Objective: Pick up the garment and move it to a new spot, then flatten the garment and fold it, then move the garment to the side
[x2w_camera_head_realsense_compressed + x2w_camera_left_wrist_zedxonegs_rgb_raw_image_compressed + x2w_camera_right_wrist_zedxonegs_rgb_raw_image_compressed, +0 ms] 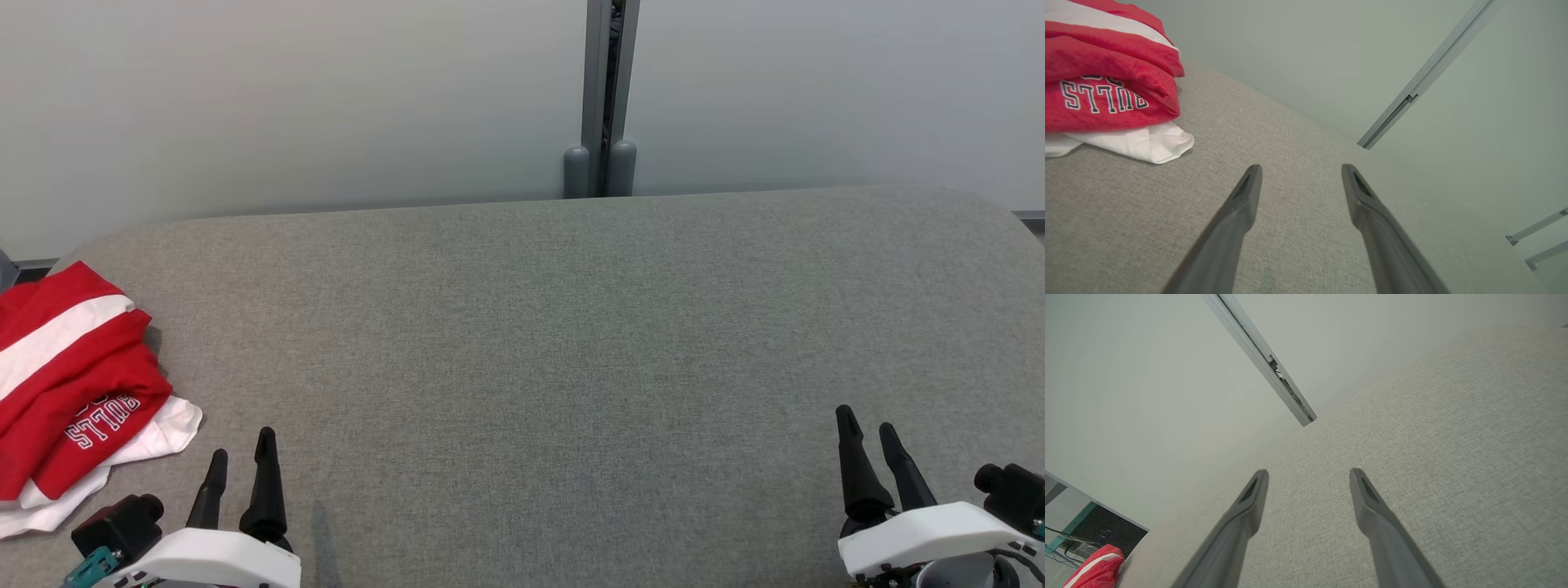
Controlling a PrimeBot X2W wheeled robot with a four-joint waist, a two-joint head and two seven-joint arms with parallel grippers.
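1. The garment (73, 384), a red-and-white heap, is lying at the table's (571, 327) left edge, its length running roughly away from me.
2. My left gripper (242, 443) is hovering near it, fingers spread and empty. The garment is sitting to its left and slightly ahead, so this arm is the nearer one.
3. My right gripper (864, 420) is hanging well apart at the far right, also spread and empty.

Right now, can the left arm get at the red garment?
Probably yes. The left tool is open and empty, and the garment lies bunched just to its left on the grey surface, with nothing between them. Part of it runs off the head view.
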